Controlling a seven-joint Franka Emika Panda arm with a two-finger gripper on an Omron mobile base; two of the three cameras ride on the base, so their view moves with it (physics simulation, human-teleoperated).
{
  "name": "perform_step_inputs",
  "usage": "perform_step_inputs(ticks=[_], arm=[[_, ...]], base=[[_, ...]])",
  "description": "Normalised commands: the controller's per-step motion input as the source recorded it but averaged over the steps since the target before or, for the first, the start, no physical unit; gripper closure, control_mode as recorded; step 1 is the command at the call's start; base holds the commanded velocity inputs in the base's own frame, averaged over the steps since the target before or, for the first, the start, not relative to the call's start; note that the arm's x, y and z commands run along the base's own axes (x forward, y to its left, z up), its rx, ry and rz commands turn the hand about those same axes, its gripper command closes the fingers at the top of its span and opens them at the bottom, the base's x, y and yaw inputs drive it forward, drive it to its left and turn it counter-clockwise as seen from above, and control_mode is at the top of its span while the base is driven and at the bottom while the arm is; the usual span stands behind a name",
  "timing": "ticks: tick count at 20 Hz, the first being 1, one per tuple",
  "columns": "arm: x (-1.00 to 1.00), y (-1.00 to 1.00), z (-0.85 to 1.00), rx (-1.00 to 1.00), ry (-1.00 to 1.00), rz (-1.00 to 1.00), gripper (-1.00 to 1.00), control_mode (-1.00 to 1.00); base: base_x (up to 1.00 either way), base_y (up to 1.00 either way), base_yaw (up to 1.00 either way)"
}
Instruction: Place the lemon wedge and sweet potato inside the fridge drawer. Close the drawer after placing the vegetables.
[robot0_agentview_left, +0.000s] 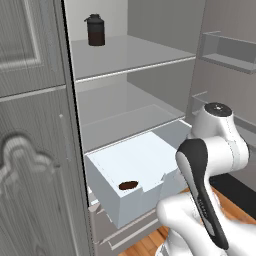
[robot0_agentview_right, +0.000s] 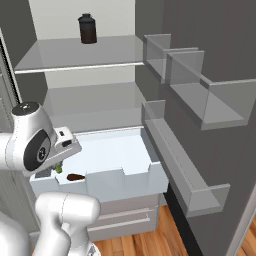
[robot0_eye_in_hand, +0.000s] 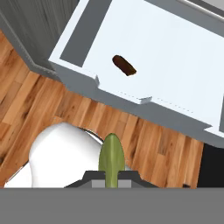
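While the left base view hides the end effector behind the arm's own white links, it shows the fridge drawer (robot0_agentview_left: 145, 165) pulled out under the glass shelves, with the sweet potato (robot0_agentview_left: 128, 185) lying on its floor close behind the notched front wall. A dark jar (robot0_agentview_left: 95, 30) stands on the top shelf, well above.

From the right base view, the lemon wedge (robot0_agentview_right: 59, 169) shows as a small green-yellow piece tucked under the wrist, near the drawer's left front corner; the sweet potato sits just to its right, long axis running along the front wall.

Seen from the hand view, the end effector (robot0_eye_in_hand: 112, 177) is pinched almost fully closed on the lemon wedge, whose length points straight out between the fingertips. Directly beneath it is wooden floor (robot0_eye_in_hand: 52, 103), not the bin: the drawer lies ahead, beyond its front wall, with the sweet potato further ahead and slightly right. The wedge probably has to travel forward over that wall before release.
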Motion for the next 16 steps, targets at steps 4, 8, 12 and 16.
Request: perform_step_inputs(ticks=[4, 8, 12, 16], arm=[[0.76, 0.47, 0.0, 0.0, 0.15, 0.0, 1.0, -1.0], [0.64, 0.42, -0.17, -0.02, 0.16, 0.0, 1.0, -1.0], [0.44, 0.08, -0.68, 0.0, 0.06, 0.0, 1.0, -1.0], [0.55, 0.05, -0.76, 0.0, 0.02, 0.0, 1.0, -1.0]], base=[[0.0, 0.0, 0.0], [0.0, 0.0, 0.0], [0.0, 0.0, 0.0], [0.0, 0.0, 0.0]])
